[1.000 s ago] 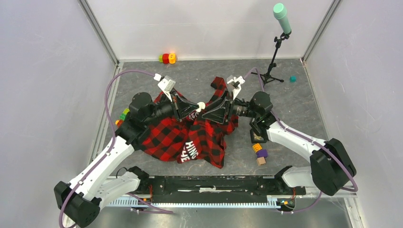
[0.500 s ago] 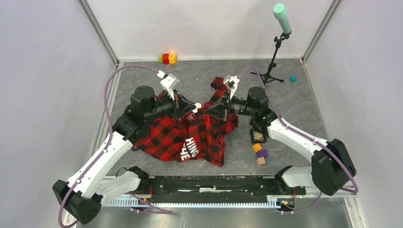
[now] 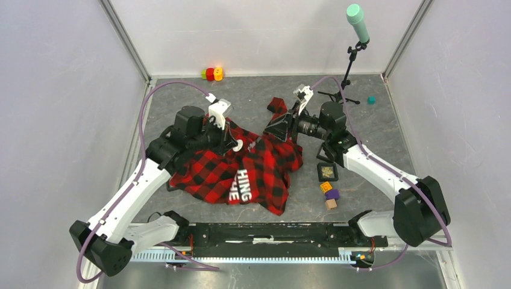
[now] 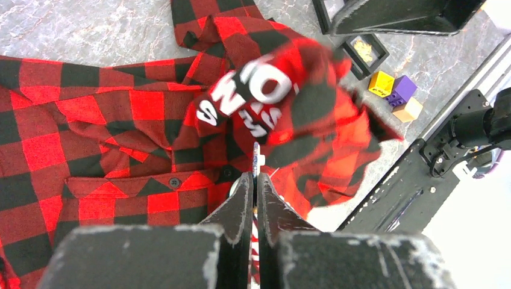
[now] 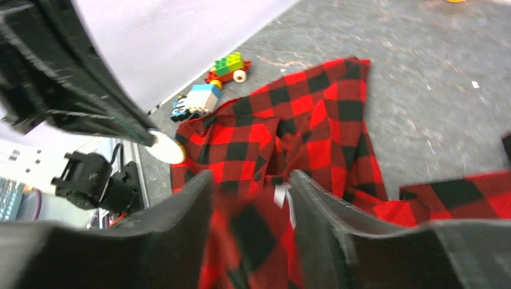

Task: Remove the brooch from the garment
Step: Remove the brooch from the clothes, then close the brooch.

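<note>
- The garment (image 3: 253, 177) is covering the middle of the desk (image 3: 385, 138).
- The right tool (image 5: 250, 180) is opening over the garment, and the left tool (image 3: 235, 143), clamping the brooch (image 5: 167, 149), is hanging just beside it, narrowing the gap.
- A microphone stand (image 3: 345, 84) is blocking the far right corner.
- A black frame (image 3: 327, 171) and small blocks (image 3: 329, 195) are crowding the garment's right side.
- Bare desk is lying open between the far blocks (image 3: 211, 73) and the garment.

You face a grey marbled tabletop (image 3: 253, 90), boxed in on three sides by plain pale walls (image 3: 265, 30). Metal corner posts (image 3: 123, 39) rise at the back. Light is soft and even.
</note>
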### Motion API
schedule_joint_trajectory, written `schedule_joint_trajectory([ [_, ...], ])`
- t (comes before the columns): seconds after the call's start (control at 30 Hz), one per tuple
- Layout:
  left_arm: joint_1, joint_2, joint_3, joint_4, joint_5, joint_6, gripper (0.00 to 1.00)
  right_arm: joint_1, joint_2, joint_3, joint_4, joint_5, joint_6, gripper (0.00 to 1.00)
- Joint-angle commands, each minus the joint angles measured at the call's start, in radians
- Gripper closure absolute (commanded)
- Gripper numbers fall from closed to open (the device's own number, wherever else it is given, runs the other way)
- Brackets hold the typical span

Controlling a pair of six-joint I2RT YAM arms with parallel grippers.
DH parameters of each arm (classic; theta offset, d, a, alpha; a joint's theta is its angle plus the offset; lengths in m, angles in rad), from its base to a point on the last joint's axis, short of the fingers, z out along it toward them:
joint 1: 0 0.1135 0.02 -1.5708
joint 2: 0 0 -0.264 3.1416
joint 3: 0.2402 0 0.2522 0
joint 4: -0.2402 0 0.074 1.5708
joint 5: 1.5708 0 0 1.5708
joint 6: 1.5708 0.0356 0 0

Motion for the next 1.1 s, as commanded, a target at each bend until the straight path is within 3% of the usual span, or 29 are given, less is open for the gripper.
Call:
schedule_joint_trajectory([
  [0.0,0.022,-0.017,0.043,0.028,0.089,-0.042,0.98,-0.008,-0.039,0.009,-0.091,0.128,-0.134,0.34],
  [0.03,0.029,-0.014,0.037,0.051,0.127,-0.065,0.98,-0.008,-0.055,-0.007,-0.087,0.129,-0.142,0.25],
  [0.17,0.066,-0.008,-0.009,0.175,0.278,-0.176,0.98,-0.01,-0.149,-0.092,-0.047,0.122,-0.122,0.02],
  [0.3,0.1,-0.005,-0.07,0.357,0.42,-0.321,0.98,-0.009,-0.24,-0.171,0.021,0.052,-0.129,0.02],
  [0.4,0.109,-0.003,-0.139,0.587,0.493,-0.485,0.98,-0.009,-0.277,-0.265,0.248,-0.057,0.015,0.02],
  [0.53,0.109,0.014,-0.225,0.867,0.542,-0.687,0.98,0.009,-0.259,-0.371,0.6,-0.085,0.278,0.13],
  [0.73,0.108,0.017,-0.266,1.014,0.548,-0.769,0.98,0.077,-0.221,-0.359,0.633,-0.006,0.287,0.25],
  [1.0,0.108,-0.011,-0.28,0.992,0.569,-0.737,0.98,0.123,-0.128,-0.308,0.708,0.057,0.383,0.45],
  [1.07,0.108,-0.016,-0.28,0.976,0.576,-0.718,0.98,0.13,-0.109,-0.295,0.727,0.058,0.401,0.46],
])
